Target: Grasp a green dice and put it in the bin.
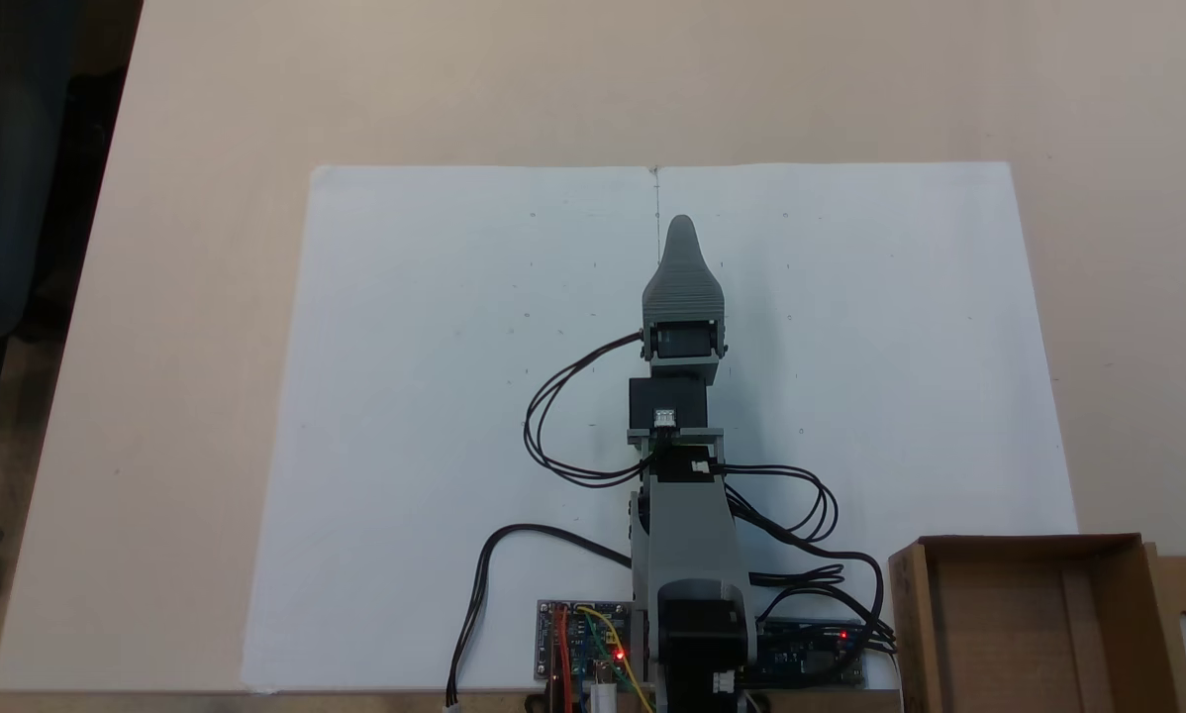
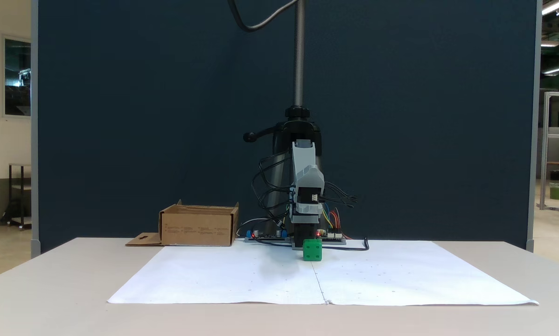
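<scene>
The claw (image 1: 681, 233) points forward over the green dice (image 2: 312, 249) on the white paper (image 2: 242, 280); it does not grip it yet. This looks like the still moment before it reaches for the dice. Next it must grasp and lift the dice across to the bin (image 1: 1029, 624), well apart by the arm's base.
</scene>
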